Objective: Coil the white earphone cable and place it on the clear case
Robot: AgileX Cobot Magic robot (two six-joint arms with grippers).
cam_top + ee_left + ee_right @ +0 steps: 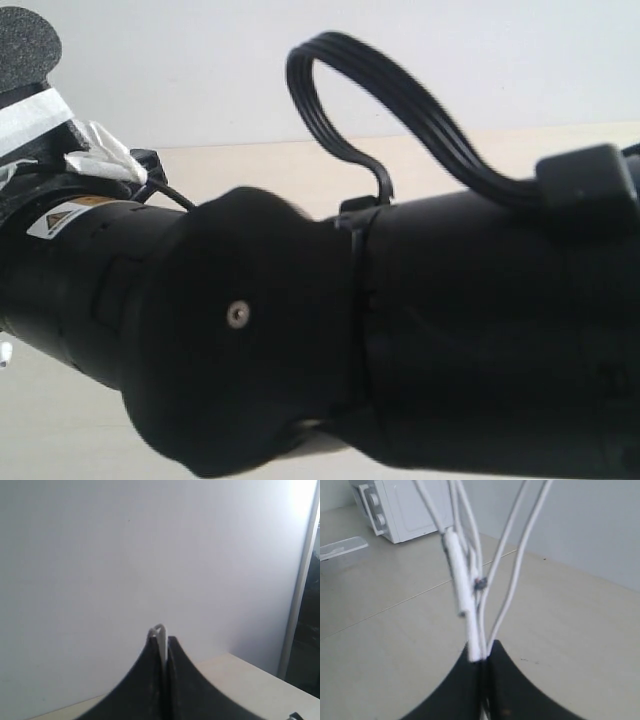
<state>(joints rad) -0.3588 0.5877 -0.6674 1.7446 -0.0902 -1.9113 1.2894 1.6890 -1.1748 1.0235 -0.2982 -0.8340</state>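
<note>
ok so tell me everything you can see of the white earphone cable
The white earphone cable is thin, glossy, rubbery-looking wire. Several strands run bunched out of the shut right hand, clear of the tabletop, with a thicker inline piece among them and a small dark spot nearby. A small loop also pokes from the shut left hand. The earbuds show only in part.

probably a lab: bare white wall [125, 555], beige tabletop [570, 630], white boxy device [405, 510].
</note>
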